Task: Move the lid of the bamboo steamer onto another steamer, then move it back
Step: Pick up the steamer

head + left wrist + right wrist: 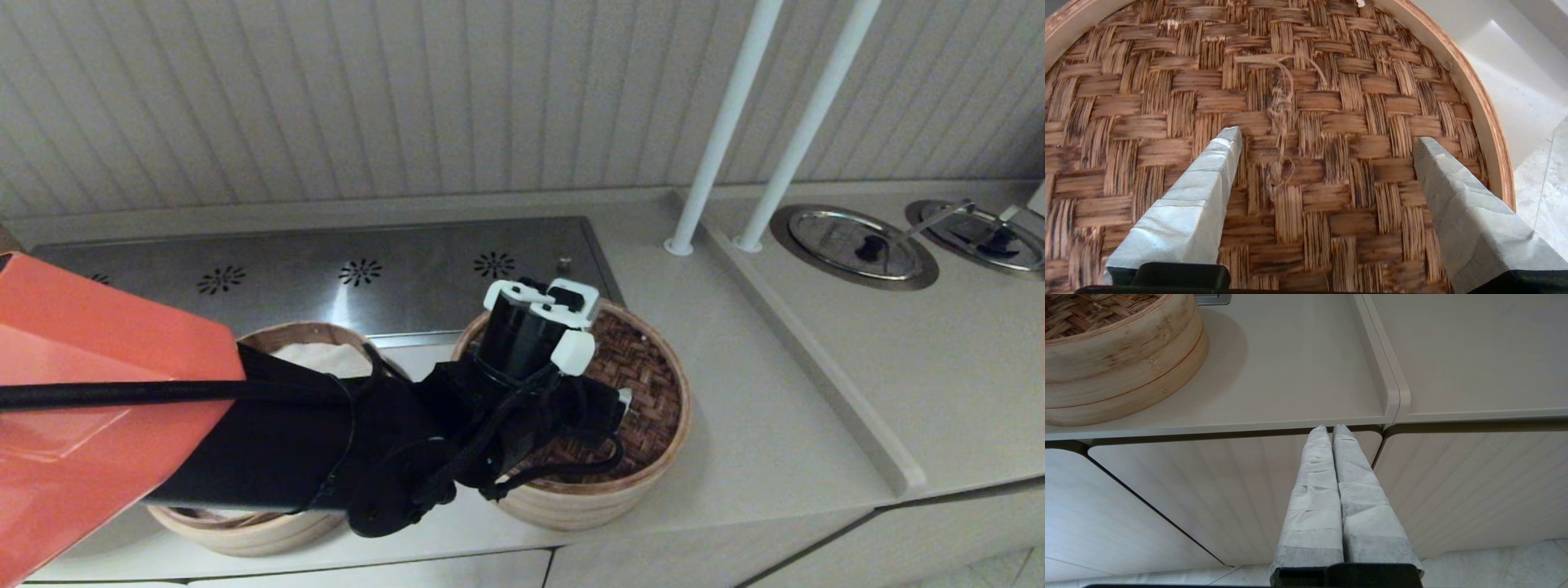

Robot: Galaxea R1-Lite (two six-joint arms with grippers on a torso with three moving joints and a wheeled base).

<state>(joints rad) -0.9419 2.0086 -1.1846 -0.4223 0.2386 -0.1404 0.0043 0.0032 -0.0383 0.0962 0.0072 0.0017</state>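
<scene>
The bamboo steamer lid (645, 367), brown herringbone weave with a pale rim, lies on a pale bamboo basket (571, 506) whose floor is hidden. My left arm reaches across over it. In the left wrist view the left gripper (1327, 143) stands open close above the lid (1351, 81). The small woven loop (1281, 106) lies between the fingers, nearer one of them. I cannot tell whether they touch the weave. My right gripper (1329, 426) is shut on nothing, low in front of the cabinet below the counter edge. No dark-slatted floor shows.
A second basket with a whitish inside (318, 355) sits to the left, half under my arm. Behind are a perforated steel panel (326, 269) and two white poles (718, 131). A raised ledge (816, 367) borders the right counter with round steel covers (853, 245).
</scene>
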